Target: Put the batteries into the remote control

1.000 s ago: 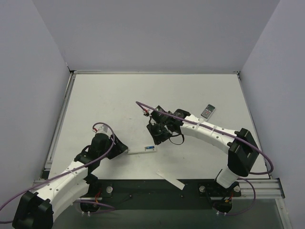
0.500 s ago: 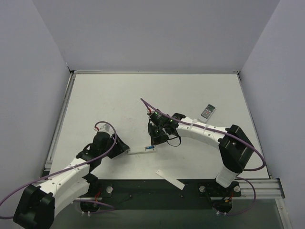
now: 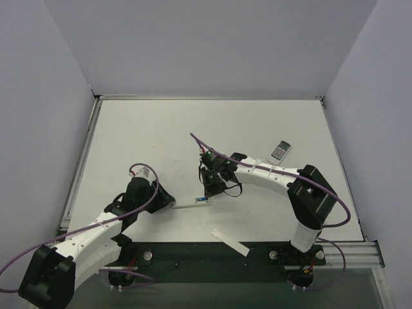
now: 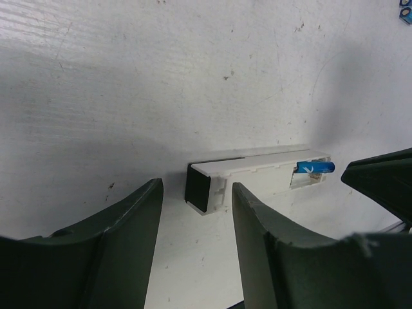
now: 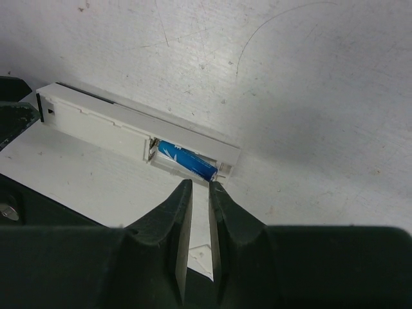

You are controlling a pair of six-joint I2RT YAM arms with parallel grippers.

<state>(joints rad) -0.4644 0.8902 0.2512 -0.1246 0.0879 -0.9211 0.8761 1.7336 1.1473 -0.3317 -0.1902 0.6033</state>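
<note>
The right gripper [image 5: 200, 187] has narrowed to an empty slit and edged up to the blue battery [image 5: 187, 161], which lies just ahead of its tips in the open bay of the remote control [image 5: 96, 119]. The left gripper [image 4: 196, 190] stands open astride the remote's dark end. I judge that a fingertip push to seat the cell comes next.

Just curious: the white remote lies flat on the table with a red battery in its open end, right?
Not red: the battery is blue, as the right wrist view shows. The white remote does lie flat on the table with it in its open end.
</note>
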